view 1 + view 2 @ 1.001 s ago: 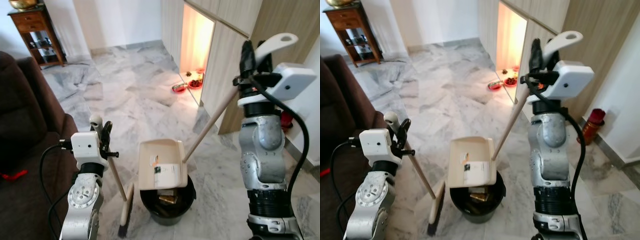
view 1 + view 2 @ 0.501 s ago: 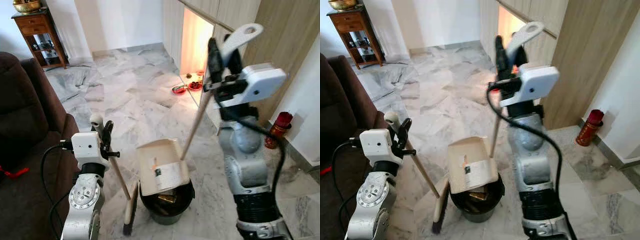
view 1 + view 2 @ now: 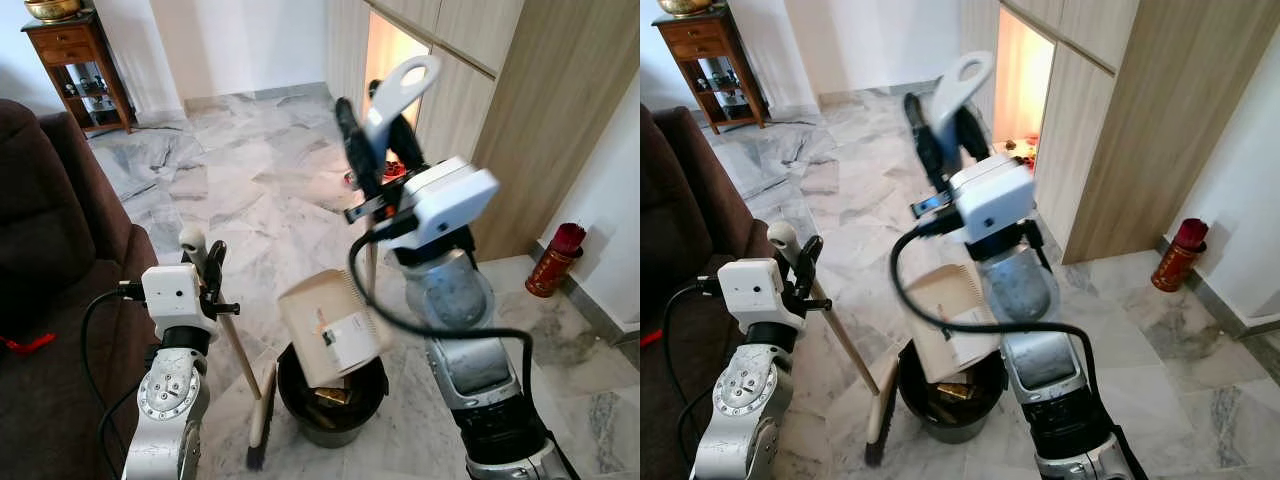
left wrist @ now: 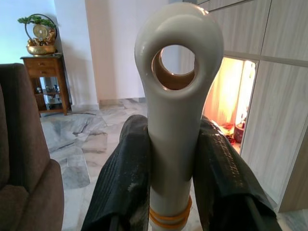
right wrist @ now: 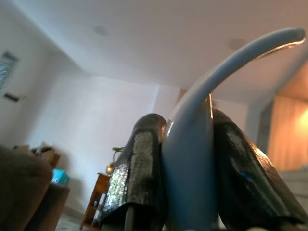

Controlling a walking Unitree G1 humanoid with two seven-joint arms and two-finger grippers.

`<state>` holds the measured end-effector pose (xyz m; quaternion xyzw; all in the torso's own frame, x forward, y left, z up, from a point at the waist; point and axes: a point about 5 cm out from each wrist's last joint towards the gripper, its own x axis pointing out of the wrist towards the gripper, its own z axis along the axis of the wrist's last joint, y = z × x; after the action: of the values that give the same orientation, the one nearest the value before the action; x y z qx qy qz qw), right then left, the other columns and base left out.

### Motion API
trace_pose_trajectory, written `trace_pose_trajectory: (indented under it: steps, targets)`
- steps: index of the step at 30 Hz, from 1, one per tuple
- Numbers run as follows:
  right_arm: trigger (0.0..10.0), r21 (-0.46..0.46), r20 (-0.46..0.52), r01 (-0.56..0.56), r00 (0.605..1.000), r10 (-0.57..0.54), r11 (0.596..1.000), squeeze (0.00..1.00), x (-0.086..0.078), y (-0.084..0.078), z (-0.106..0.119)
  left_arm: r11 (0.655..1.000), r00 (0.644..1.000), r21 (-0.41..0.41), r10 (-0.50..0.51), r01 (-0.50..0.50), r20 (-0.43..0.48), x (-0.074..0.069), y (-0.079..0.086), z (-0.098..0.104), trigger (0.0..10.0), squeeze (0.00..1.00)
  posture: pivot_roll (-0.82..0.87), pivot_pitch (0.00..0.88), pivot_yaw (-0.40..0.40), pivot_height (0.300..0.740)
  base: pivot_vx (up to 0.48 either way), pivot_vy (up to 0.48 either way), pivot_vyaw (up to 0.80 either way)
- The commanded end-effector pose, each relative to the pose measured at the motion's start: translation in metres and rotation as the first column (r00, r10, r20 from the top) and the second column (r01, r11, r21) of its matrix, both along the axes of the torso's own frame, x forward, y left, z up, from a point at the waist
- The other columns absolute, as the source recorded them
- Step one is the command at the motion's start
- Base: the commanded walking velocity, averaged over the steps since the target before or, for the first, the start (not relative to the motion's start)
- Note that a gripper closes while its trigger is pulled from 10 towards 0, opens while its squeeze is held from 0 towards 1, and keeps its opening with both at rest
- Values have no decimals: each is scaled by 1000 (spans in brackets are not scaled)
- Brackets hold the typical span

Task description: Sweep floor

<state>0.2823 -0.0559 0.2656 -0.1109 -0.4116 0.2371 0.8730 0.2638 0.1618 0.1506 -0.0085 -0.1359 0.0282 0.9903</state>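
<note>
Two tools are held at once. The broom (image 3: 244, 375) is gripped near its rounded top by the left gripper (image 3: 203, 257) at the lower left of the frame; in the left wrist view both black fingers (image 4: 126, 180) are seen pressed against the pale handle just under its hanging hole. The wooden stick slants down to the brush head, which rests on the marble floor (image 3: 260, 190) just beside the black bin (image 3: 330, 395).

The dustpan (image 3: 330, 325) is tilted steeply over the bin at lower centre, its tray facing the camera. Its long handle is clamped by the right gripper (image 3: 372, 135), raised high at upper centre, with the looped handle end sticking up above the fingers; the right wrist view shows the fingers (image 5: 139, 178) closed on the handle's sides.

A brown sofa (image 3: 50, 230) is seen along the left edge, a lit cabinet niche (image 3: 385, 60) at the top, and a red canister (image 3: 555, 260) at the right.
</note>
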Motion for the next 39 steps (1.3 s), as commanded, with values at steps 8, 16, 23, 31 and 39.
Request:
trace_pose_trajectory:
  steps: [8,16,23,31,39]
  targets:
    - [10000,-53,158,-64,985,71,997,0,-23,12,16,1000,998,11,-4,3,55,1,0,8,10000,0,31,0,28,740,0,0,0]
    - [10000,-117,181,-85,978,106,989,0,-30,19,12,1000,998,8,-4,3,59,2,-2,8,10000,0,30,0,23,740,0,0,0]
    - [10000,-132,179,-94,977,117,987,0,-31,20,10,1000,998,6,1,-1,64,2,-1,8,10000,0,33,0,16,740,0,0,0]
    - [10000,-168,186,-76,977,107,983,0,-29,18,8,1000,998,4,2,-2,67,2,-2,8,10000,0,32,0,14,740,0,0,0]
    - [10000,-206,181,-75,977,114,976,0,-30,20,3,1000,998,4,-2,1,68,3,-2,8,10000,0,30,0,15,740,0,0,0]
